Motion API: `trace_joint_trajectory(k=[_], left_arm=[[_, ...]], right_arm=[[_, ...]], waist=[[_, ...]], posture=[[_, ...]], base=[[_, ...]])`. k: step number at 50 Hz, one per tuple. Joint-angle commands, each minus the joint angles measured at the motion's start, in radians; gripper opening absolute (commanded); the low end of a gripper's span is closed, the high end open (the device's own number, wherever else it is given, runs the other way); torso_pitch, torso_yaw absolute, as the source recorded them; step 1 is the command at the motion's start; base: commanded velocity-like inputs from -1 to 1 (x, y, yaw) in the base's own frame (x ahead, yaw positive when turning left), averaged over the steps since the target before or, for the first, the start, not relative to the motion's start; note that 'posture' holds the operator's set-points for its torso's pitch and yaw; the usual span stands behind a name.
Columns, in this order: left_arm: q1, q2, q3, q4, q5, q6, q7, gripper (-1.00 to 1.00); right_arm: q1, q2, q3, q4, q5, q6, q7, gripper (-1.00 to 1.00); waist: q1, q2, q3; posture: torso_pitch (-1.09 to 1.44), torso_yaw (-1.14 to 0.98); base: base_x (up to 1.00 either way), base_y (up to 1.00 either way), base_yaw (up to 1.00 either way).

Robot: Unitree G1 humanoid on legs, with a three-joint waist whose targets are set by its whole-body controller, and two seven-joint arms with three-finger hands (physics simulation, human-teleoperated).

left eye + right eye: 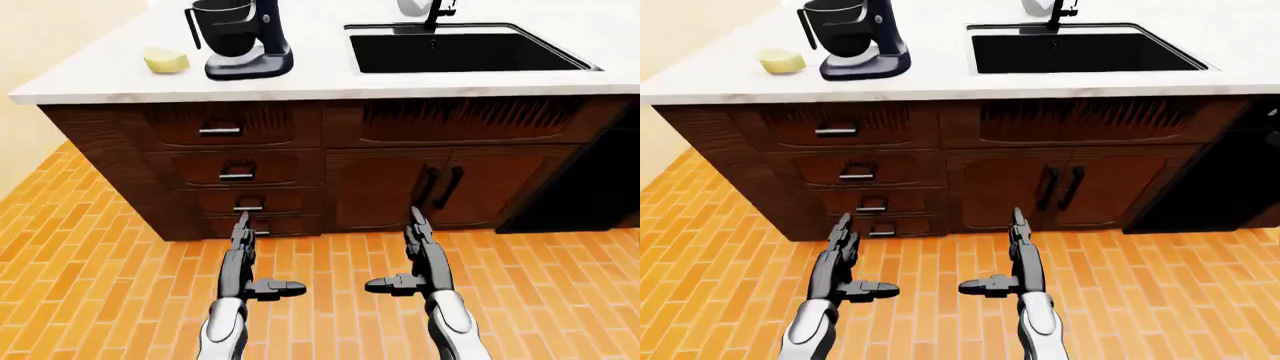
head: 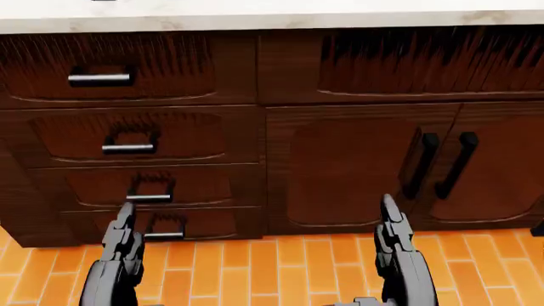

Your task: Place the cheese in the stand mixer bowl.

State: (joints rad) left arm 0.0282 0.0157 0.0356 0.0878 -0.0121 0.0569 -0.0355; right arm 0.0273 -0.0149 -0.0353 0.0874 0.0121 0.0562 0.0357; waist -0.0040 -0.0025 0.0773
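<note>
Nothing done: cheese [image 1: 166,61] sits on bench [image 1: 90,79] left of mixer bowl [image 1: 222,27]; my left hand [image 1: 242,259] and right hand [image 1: 420,255] hang wide, empty.

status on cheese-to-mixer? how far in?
Done: nothing yet. The cheese lies on the white counter, just left of the stand mixer in the left-eye view, not in the mixer bowl.
In hand: nothing. The left hand and right hand are open and empty, low over the brick floor before the drawers.
Left: close in, grasp the cheese, drop it in the bowl.
</note>
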Motion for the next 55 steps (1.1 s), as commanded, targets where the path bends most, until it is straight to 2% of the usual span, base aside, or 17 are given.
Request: trace_joint_trajectory(k=[1, 2, 3, 4, 5, 7, 8, 20, 23, 24, 28, 29, 35, 36, 39, 46, 55], left_arm=[[-0.023, 0.005, -0.009, -0.107, 0.014, -0.051, -0.001, 1.00], [-0.027, 0.005, -0.011, -0.048, 0.027, -0.108, -0.001, 1.00], [-0.022, 0.005, -0.010, -0.110, 0.023, -0.055, -0.003, 1.00], [-0.019, 0.005, -0.012, -0.112, 0.027, -0.061, -0.007, 1.00], [-0.016, 0.006, -0.014, -0.114, 0.035, -0.063, -0.008, 1.00], [-0.013, 0.006, -0.015, -0.116, 0.046, -0.062, -0.010, 1.00], [-0.013, 0.005, -0.016, -0.053, 0.055, -0.127, -0.008, 1.00], [-0.005, 0.007, -0.010, -0.075, 0.063, -0.142, -0.017, 1.00], [0.003, 0.006, -0.010, -0.109, 0.054, -0.118, -0.027, 1.00], [0.007, 0.007, -0.007, -0.174, 0.049, -0.045, -0.029, 1.00], [0.004, 0.014, -0.005, -0.197, 0.068, -0.041, -0.038, 1.00], [0.002, 0.016, -0.004, -0.262, 0.068, 0.016, -0.044, 1.00], [-0.024, 0.022, 0.020, -0.386, 0.062, 0.122, -0.058, 1.00], [-0.032, 0.025, 0.028, -0.373, 0.060, 0.098, -0.060, 1.00], [-0.073, 0.036, 0.044, -0.518, 0.052, 0.247, -0.069, 1.00], [-0.164, 0.063, 0.082, -0.687, 0.036, 0.431, -0.070, 1.00], [-0.241, 0.087, 0.097, -0.820, 0.027, 0.569, -0.063, 1.00]], right_arm=[[-0.020, -0.004, -0.008, -0.096, 0.001, -0.057, -0.010, 1.00], [-0.020, -0.006, -0.010, -0.096, 0.002, -0.059, -0.009, 1.00], [-0.018, -0.006, -0.009, -0.107, 0.000, -0.052, -0.010, 1.00], [-0.014, -0.007, -0.008, -0.119, -0.005, -0.042, -0.011, 1.00], [-0.012, -0.007, -0.008, -0.126, -0.007, -0.037, -0.011, 1.00], [-0.006, -0.006, -0.008, -0.132, -0.015, -0.036, -0.016, 1.00], [-0.003, -0.006, -0.011, -0.133, -0.015, -0.040, -0.018, 1.00], [0.016, -0.006, -0.013, -0.240, -0.066, 0.004, -0.044, 1.00], [0.023, -0.007, -0.015, -0.325, -0.084, 0.042, -0.052, 1.00], [0.028, -0.006, -0.015, -0.353, -0.092, 0.046, -0.057, 1.00], [0.021, -0.006, -0.007, -0.439, -0.115, 0.103, -0.050, 1.00], [0.019, -0.007, -0.009, -0.454, -0.116, 0.107, -0.045, 1.00], [0.001, -0.007, -0.001, -0.542, -0.131, 0.162, -0.019, 1.00], [-0.004, -0.008, -0.001, -0.575, -0.132, 0.188, -0.013, 1.00], [-0.019, -0.010, 0.001, -0.628, -0.143, 0.230, -0.003, 1.00], [-0.035, -0.015, -0.009, -0.709, -0.164, 0.298, 0.009, 1.00], [-0.096, -0.021, 0.001, -0.861, -0.228, 0.465, 0.034, 1.00]], waist=[[-0.002, -0.008, -0.001], [0.001, -0.007, -0.036], [0.006, -0.001, -0.060], [0.006, -0.002, -0.053], [0.006, -0.007, -0.017], [0.007, -0.009, -0.068], [0.007, -0.009, -0.074], [0.009, -0.006, -0.085], [0.011, -0.006, -0.090], [0.011, -0.006, -0.090], [0.010, -0.005, -0.087], [0.010, -0.005, -0.087], [0.008, -0.004, -0.086], [0.007, -0.003, -0.085], [0.007, -0.003, -0.085], [0.007, 0.000, -0.080], [0.008, 0.001, -0.076]], posture=[[0.00, 0.00], [0.00, 0.00], [0.00, 0.00], [0.00, 0.00], [0.00, 0.00], [0.00, 0.00], [0.00, 0.00], [0.00, 0.00], [0.00, 0.00], [0.00, 0.00], [0.00, 0.00], [0.00, 0.00], [0.00, 0.00], [0.00, 0.00], [0.00, 0.00], [0.00, 0.00], [0.00, 0.00]], base=[[0.00, 0.00, 0.00], [0.00, 0.00, 0.00], [0.00, 0.00, 0.00], [0.00, 0.00, 0.00], [0.00, 0.00, 0.00], [0.00, 0.00, 0.00], [0.00, 0.00, 0.00], [0.00, 0.00, 0.00], [0.00, 0.00, 0.00], [0.00, 0.00, 0.00], [0.00, 0.00, 0.00], [0.00, 0.00, 0.00], [0.00, 0.00, 0.00], [0.00, 0.00, 0.00], [0.00, 0.00, 0.00], [0.00, 0.00, 0.00], [0.00, 0.00, 0.00]])
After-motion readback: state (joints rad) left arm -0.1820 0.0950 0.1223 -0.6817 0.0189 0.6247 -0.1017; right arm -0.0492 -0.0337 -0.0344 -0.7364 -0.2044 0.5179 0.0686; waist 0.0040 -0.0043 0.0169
